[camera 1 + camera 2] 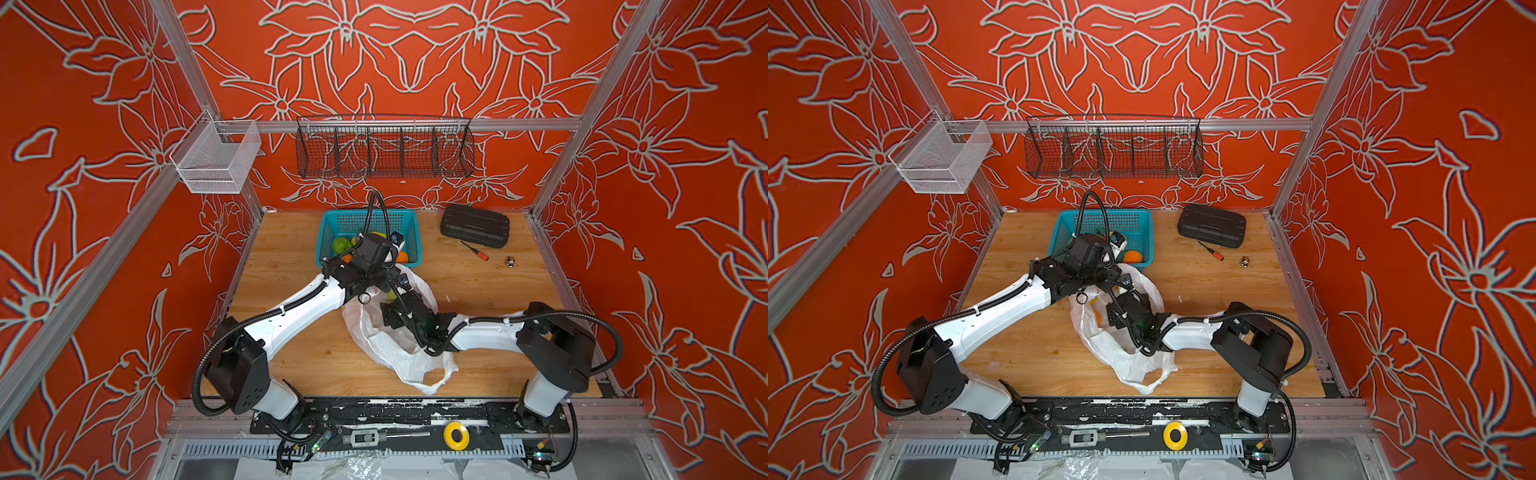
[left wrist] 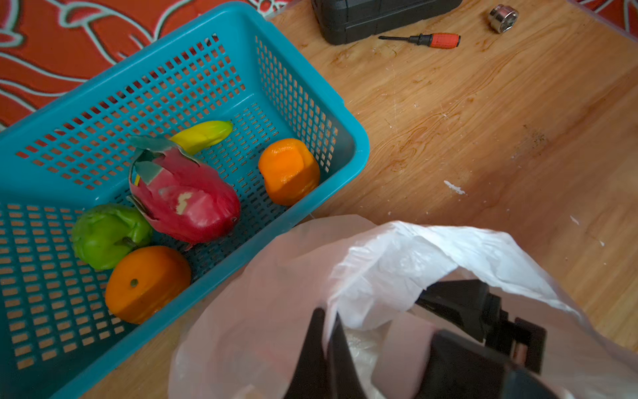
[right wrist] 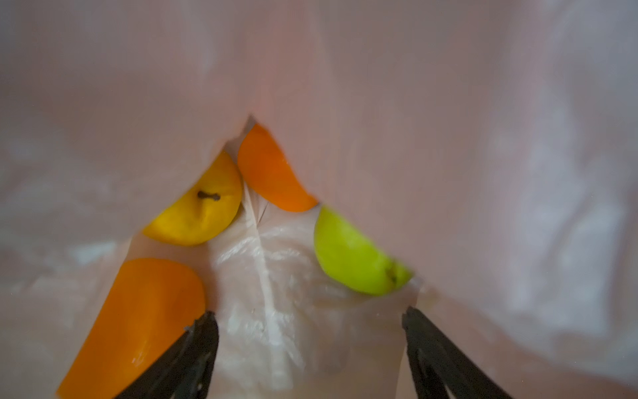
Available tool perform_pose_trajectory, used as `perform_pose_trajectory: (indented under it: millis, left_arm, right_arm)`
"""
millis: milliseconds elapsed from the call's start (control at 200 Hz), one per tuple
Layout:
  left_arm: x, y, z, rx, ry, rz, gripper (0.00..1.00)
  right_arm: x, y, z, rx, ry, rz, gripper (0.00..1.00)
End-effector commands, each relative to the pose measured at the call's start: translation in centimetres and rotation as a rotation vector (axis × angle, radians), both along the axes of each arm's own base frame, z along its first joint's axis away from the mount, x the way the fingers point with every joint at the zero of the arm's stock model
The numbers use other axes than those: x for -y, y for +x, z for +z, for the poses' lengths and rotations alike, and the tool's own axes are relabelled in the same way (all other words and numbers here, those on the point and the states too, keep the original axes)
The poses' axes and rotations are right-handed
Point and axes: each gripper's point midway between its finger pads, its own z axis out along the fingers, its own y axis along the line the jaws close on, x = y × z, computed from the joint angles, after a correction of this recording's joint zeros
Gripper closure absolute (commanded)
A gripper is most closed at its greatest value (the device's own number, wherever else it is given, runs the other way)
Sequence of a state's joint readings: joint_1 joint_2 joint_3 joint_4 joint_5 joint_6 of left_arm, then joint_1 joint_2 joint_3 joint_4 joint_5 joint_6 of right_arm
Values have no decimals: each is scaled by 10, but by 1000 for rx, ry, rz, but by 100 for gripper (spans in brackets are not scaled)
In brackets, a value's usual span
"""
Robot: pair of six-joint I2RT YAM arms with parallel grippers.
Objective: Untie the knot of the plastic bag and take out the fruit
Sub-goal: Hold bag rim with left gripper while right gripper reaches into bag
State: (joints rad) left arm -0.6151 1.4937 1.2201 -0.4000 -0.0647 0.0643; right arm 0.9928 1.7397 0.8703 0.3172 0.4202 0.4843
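Well, left tool [image 2: 328, 331] pinches the plastic bag [image 2: 397, 248] tight; right tool [image 3: 307, 316] gapes empty beside fruit [image 3: 352, 255].

No legible text, label, brand or number on anything in view

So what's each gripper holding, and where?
Left gripper pinches the plastic bag at its opening's edge; right gripper, open inside the bag, holds nothing.

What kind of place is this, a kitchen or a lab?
Probably a robot test cell: left arm and right arm at a wooden table, aluminium frame around it, printed floral backdrop.
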Motion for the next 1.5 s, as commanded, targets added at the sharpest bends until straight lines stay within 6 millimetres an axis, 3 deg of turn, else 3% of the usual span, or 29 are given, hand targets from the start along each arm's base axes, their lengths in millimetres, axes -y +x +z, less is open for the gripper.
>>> perform_pose_trajectory:
  millis: [0, 135, 320, 465, 686, 1136, 1221, 1371, 1496]
  left_arm:
    - [8, -14, -1, -26, -53, -30, 100]
    - [4, -20, -6, -36, -60, -23, 100]
    - [-3, -27, -8, -35, -59, -15, 100]
    - [-6, -30, -10, -34, -66, -6, 100]
    - [-9, -31, -9, -29, -65, 2, 100]
    - [-9, -32, -10, -28, -75, 5, 98]
    - [-10, -32, -8, -22, -74, 6, 98]
    - [-8, -31, -8, -21, -83, 6, 98]
    - [-9, -27, -11, -24, -76, 25, 97]
  right_arm:
    - [12, 24, -1, 44, -52, -128, 13]
    - [11, 42, -12, 43, -68, -174, 14]
    - [9, 49, -28, 36, -67, -165, 22]
    - [7, 50, -37, 24, -17, -136, 40]
    - [7, 44, -25, 45, 15, -84, 54]
    - [8, 22, 2, 23, 178, 2, 61]
    - [11, 19, 5, -5, 208, -8, 58]
    - [16, 30, 0, -73, 253, -70, 36]
    - [11, 44, -4, -106, 316, -99, 32]
